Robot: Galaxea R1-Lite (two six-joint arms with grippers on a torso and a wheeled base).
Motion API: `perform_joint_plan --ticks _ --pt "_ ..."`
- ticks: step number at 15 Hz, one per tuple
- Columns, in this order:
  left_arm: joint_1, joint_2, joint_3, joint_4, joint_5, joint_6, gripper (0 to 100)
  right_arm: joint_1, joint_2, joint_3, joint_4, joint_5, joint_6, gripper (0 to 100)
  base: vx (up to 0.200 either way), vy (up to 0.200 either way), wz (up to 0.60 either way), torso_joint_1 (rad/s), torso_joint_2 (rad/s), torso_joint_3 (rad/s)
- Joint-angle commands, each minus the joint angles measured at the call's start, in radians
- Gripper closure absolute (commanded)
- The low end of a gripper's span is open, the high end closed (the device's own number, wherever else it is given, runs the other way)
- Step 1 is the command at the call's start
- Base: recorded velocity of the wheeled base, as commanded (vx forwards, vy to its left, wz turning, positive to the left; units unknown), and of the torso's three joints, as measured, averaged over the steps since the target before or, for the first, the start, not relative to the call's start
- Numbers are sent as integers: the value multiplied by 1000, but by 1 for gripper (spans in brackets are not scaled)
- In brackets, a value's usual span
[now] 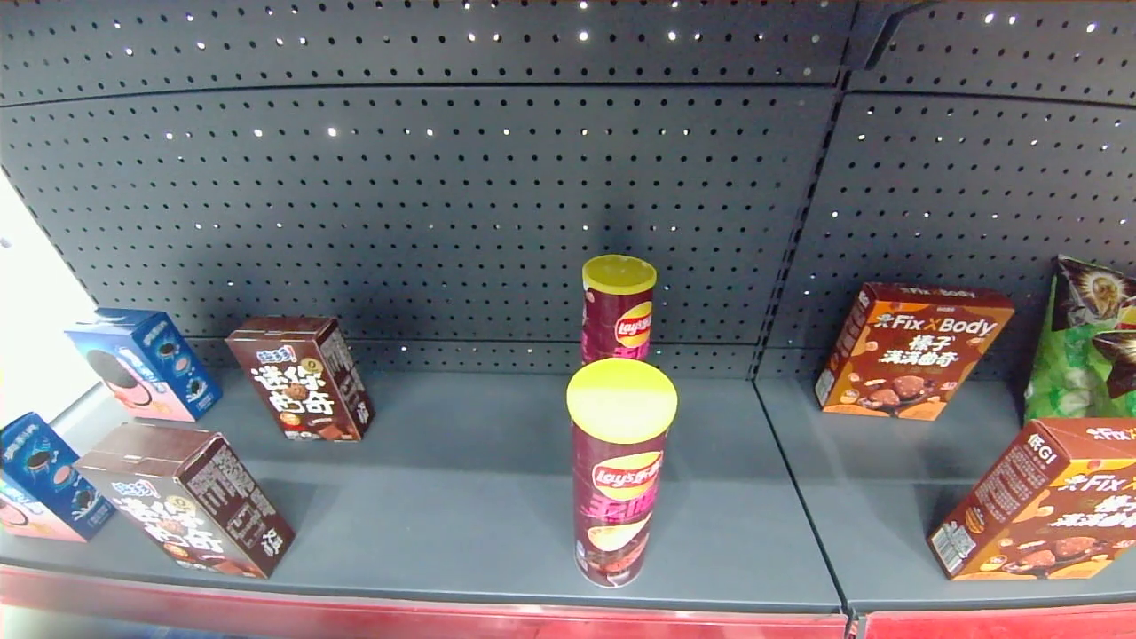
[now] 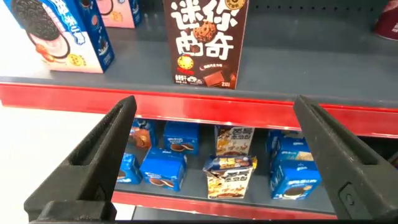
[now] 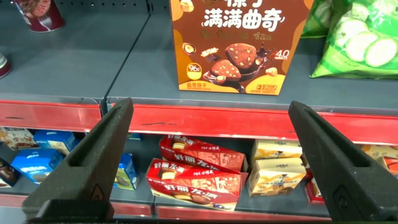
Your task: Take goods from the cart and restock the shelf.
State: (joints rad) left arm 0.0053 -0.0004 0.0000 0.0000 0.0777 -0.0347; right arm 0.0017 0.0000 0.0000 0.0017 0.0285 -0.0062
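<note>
Left hand (image 2: 214, 104) spread, right hand (image 3: 210, 106) spread (both facing shelf (image 1: 461, 497)) — chip can (image 1: 619, 470) upright

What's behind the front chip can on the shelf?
A second chip can, yellow-lidded, upright near the pegboard back panel. The front chip can covers its base.

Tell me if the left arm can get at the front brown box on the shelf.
Probably yes: the open left pincer faces the front brown box, with nothing between them.
</note>
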Motion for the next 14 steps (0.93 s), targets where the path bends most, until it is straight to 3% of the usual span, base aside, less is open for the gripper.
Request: perform_joint_plan --ticks 1,14 --pt "1 0 0 0 4 -4 0 0 0 0 0 1 0 0 0 0 0 0 0 0" --pt "1 0 0 0 1 -1 0 0 2 0 0 1 0 0 0 0 0 0 0 0"
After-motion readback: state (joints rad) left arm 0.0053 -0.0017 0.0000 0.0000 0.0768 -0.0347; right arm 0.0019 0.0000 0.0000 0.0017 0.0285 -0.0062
